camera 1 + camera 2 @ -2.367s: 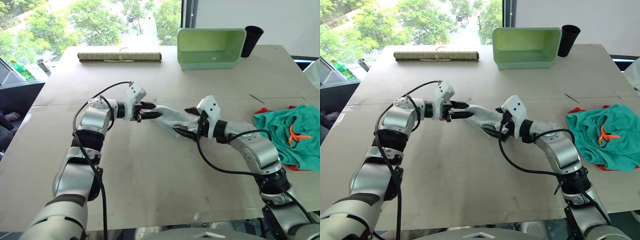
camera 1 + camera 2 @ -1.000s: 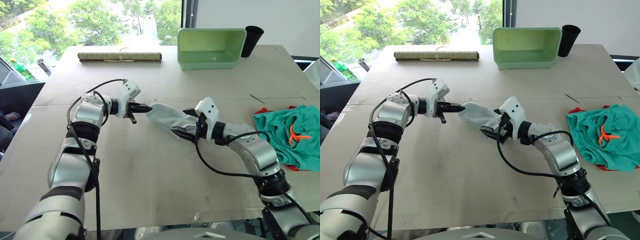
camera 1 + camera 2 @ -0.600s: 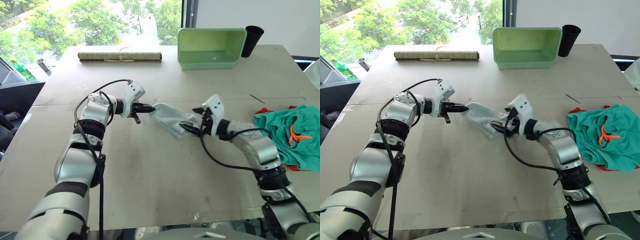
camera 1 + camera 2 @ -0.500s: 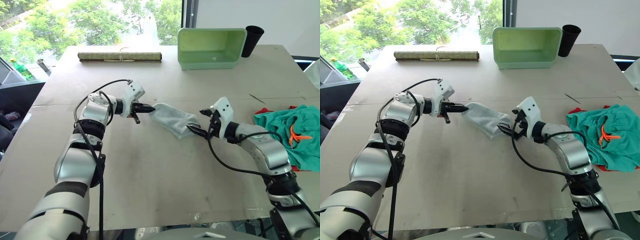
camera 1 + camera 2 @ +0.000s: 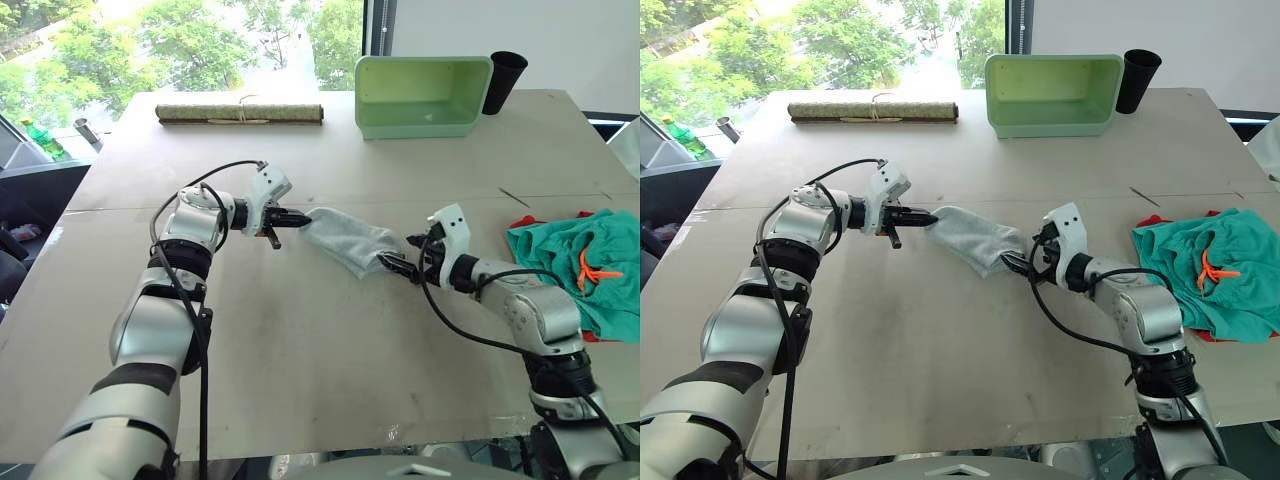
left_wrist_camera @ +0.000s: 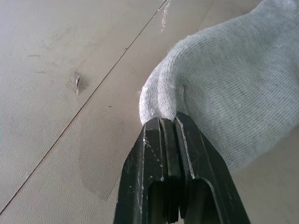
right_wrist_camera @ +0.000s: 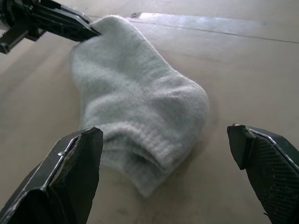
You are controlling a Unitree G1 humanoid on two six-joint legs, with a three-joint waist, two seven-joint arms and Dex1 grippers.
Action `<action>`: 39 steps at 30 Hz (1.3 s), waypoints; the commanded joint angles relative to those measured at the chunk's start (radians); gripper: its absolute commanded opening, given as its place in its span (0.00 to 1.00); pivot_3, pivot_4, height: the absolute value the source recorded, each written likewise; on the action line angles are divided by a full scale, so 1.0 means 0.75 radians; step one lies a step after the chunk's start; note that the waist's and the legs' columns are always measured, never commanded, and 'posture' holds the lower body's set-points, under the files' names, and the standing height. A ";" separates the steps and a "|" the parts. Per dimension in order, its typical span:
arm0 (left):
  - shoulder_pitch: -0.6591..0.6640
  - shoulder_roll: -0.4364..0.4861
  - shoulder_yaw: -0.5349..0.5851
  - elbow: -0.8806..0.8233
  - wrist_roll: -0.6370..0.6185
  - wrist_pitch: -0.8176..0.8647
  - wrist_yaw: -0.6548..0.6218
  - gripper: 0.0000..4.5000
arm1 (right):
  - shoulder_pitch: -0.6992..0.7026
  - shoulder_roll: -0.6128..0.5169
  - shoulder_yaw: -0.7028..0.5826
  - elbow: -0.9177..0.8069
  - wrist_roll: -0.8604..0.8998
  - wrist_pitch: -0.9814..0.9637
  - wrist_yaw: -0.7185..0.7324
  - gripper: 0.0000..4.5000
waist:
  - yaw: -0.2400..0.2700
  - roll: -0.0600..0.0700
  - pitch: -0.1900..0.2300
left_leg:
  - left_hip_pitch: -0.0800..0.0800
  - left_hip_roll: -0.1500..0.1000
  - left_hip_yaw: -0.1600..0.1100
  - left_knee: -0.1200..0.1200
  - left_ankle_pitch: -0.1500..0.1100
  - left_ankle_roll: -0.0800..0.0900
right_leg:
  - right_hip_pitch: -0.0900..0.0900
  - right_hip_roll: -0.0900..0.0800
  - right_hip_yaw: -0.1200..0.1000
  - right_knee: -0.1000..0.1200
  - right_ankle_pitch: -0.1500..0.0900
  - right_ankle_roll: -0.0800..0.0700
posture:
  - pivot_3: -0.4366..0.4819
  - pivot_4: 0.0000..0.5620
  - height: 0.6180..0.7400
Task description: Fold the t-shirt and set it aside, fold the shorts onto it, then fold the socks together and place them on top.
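While the left gripper (image 5: 297,216) pinches one end of the socks (image 5: 350,240), the right gripper (image 5: 398,266) sits spread wide just beside their other end.

Left gripper (image 5: 925,215) pinches socks (image 5: 975,240); right gripper (image 5: 1015,264) just beside; shorts (image 5: 1210,270) far right.

Green bin (image 5: 421,95), black cup (image 5: 503,81), rolled mat (image 5: 239,113) — table's (image 5: 300,370) far edge.
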 commanded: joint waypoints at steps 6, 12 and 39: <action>-0.020 0.001 0.020 -0.007 -0.008 -0.011 -0.007 0.03 | -0.069 -0.102 0.267 -0.100 -0.249 -0.396 0.107 1.00 | -0.003 0.000 0.000 | 0.000 0.000 0.001 0.000 0.000 0.000 | -0.001 0.000 0.001 0.000 0.000 0.000 | 0.48 0.27 1.00; -0.015 -0.001 0.023 -0.014 -0.011 -0.009 -0.004 0.03 | -0.072 -0.095 0.393 -0.033 -0.376 -0.467 0.101 1.00 | 0.000 -0.001 0.000 | 0.000 0.000 0.001 0.000 0.000 0.000 | -0.001 0.000 0.001 0.000 0.000 0.000 | 0.48 0.27 1.00; -0.001 -0.006 0.026 -0.028 -0.018 -0.006 -0.008 0.00 | -0.051 -0.068 0.381 -0.031 -0.372 -0.399 0.174 0.45 | -0.001 -0.001 0.000 | 0.000 0.000 0.001 0.001 0.000 0.000 | 0.000 0.000 0.001 0.001 0.000 0.000 | 0.48 0.27 1.00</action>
